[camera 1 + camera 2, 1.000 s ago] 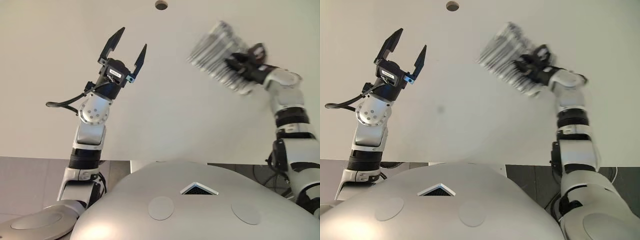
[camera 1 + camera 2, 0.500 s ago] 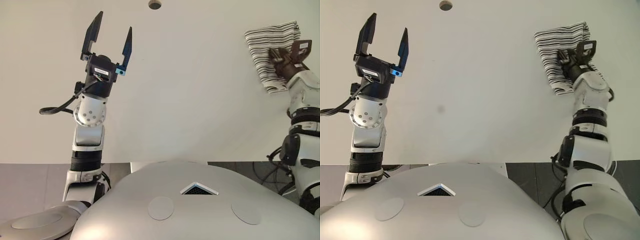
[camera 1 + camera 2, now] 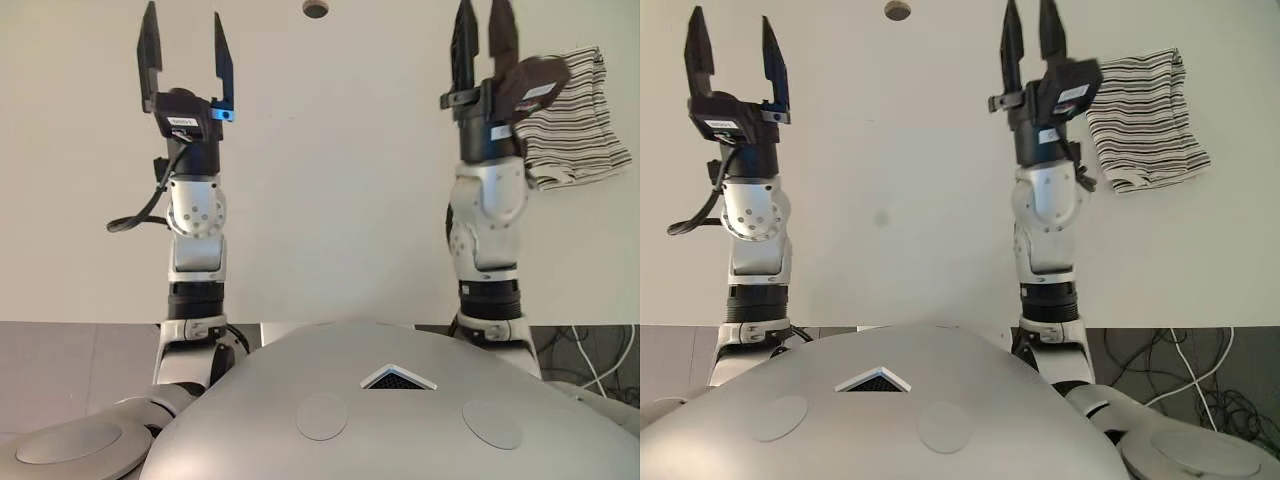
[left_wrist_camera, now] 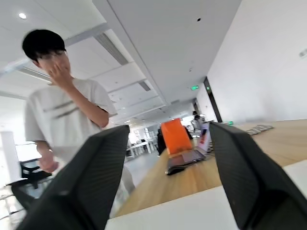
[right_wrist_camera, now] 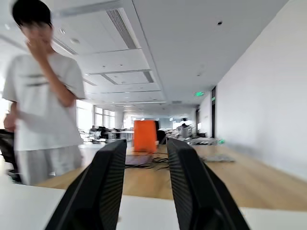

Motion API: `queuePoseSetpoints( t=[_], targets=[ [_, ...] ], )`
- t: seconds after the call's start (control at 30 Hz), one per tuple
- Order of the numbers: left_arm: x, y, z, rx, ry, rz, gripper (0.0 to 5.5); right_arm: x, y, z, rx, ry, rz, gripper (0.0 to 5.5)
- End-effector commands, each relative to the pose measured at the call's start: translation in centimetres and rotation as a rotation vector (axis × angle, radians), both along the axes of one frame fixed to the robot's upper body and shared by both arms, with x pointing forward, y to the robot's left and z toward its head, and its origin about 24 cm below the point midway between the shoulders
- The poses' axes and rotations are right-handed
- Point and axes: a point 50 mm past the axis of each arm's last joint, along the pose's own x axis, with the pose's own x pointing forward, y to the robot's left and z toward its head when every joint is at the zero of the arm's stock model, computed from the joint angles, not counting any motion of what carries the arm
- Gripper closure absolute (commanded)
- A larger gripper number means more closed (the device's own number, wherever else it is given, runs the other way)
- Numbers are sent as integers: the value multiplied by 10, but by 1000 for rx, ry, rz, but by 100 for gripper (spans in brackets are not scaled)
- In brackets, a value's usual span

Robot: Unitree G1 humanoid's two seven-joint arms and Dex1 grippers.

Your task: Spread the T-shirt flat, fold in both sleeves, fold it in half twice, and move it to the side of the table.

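T-shirt (image 3: 578,118): one, striped dark on light, folded into a compact packet. Lying flat on the white table (image 3: 330,200) at about 2 o'clock in the head view, near the table's right edge.

Right gripper (image 3: 480,12): raised at about 1 o'clock, just beside the packet on its left, wrist housing overlapping the cloth's near corner in the head view. Two fingers (image 5: 98,187) parted by a narrow gap, nothing between them. Contact with the cloth: none.

Left gripper (image 3: 183,15): raised at about 11 o'clock, well apart from the T-shirt. Two fingers (image 4: 86,177) spread wide, nothing between them.

One small round dark spot (image 3: 316,8) on the table at 12 o'clock, between the two grippers.

One orange box (image 4: 175,136) on a wooden desk far off in the room, seen between the left fingers.
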Motion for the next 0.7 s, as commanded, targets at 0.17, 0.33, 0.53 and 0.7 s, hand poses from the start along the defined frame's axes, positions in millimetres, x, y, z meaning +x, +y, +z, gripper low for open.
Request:
queuePoseSetpoints(
  t=[0.17,0.33,0.53,0.7],
  targets=[
    [0,-21,-34,-66,-13,-102,245,-7,7,-25,-191,-137,-6,394],
    [5,-22,-39,-52,-37,-60,245,-8,0,-38,-249,-186,-25,394],
    [-1,-24,-40,-32,-53,-52,242,-11,2,-40,-248,-215,22,300],
    [-2,-25,-41,-15,-54,-43,242,-12,1,-40,-251,-216,27,216]
  ],
)
